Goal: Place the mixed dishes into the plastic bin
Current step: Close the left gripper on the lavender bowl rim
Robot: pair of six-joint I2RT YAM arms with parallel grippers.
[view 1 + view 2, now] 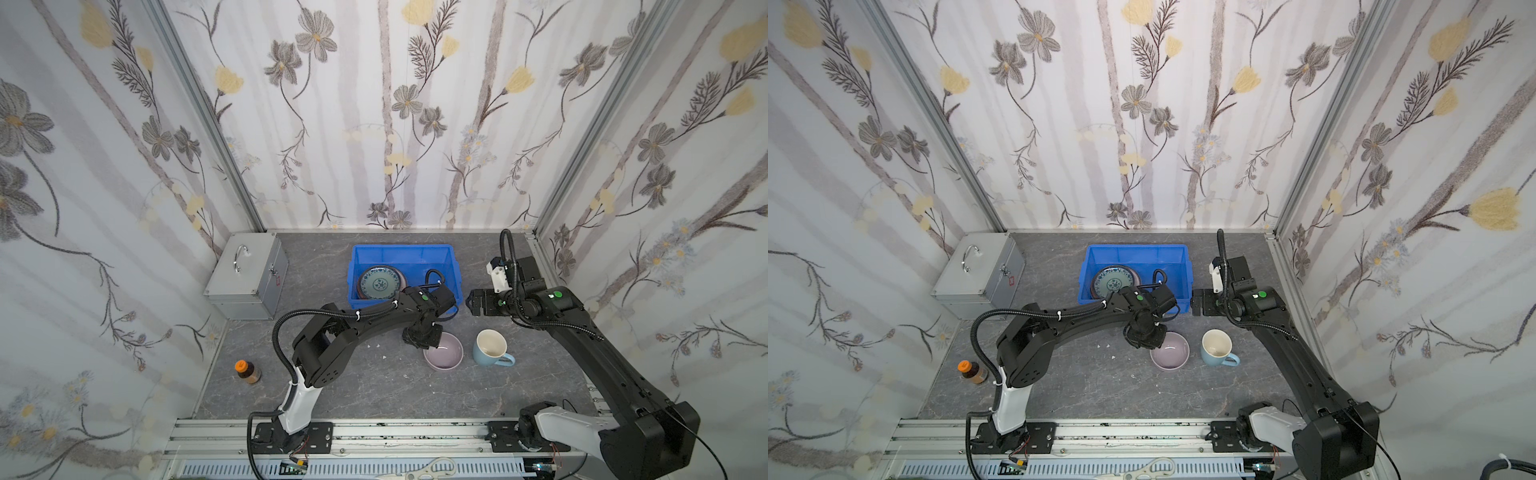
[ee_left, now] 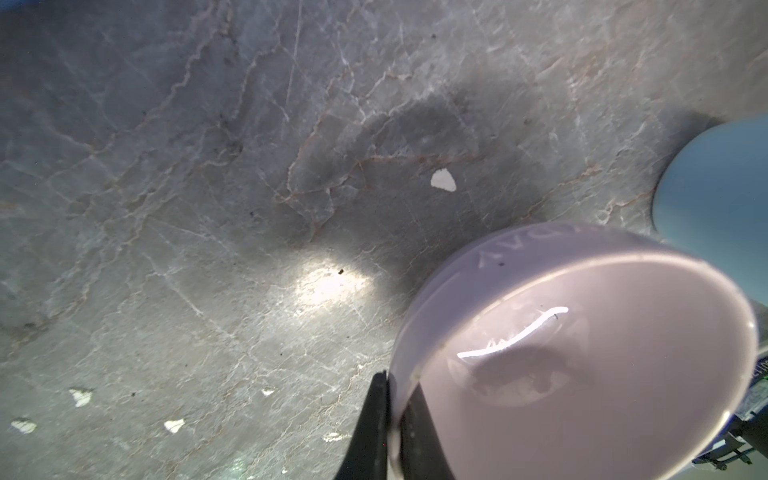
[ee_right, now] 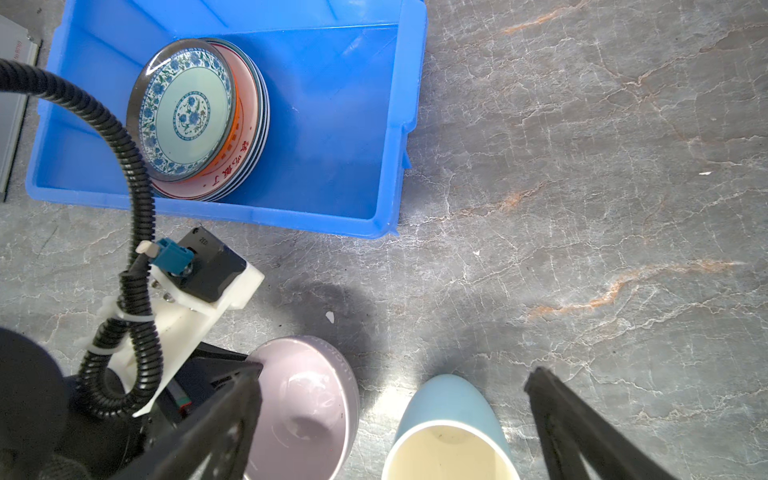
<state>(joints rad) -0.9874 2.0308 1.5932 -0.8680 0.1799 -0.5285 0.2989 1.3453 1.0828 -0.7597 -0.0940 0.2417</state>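
A lilac bowl [image 1: 445, 354] [image 1: 1170, 352] sits on the grey table beside a pale-blue mug [image 1: 491, 348] [image 1: 1217, 348] with a cream inside. My left gripper [image 1: 432, 338] [image 2: 395, 432] is shut on the bowl's rim [image 2: 582, 374], one finger outside the wall and one inside. Behind them stands the blue plastic bin [image 1: 401, 248] [image 3: 249, 216], holding a stack of plates [image 1: 380, 282] [image 3: 187, 112] with a teal patterned one on top. My right gripper [image 1: 473, 304] [image 3: 395, 372] hangs open above the mug [image 3: 451, 415], right of the bin.
A silver metal case [image 1: 245, 278] stands at the back left. A small brown bottle [image 1: 248, 372] with an orange cap stands at the left front. Small white chips [image 1: 376, 345] lie on the table left of the bowl.
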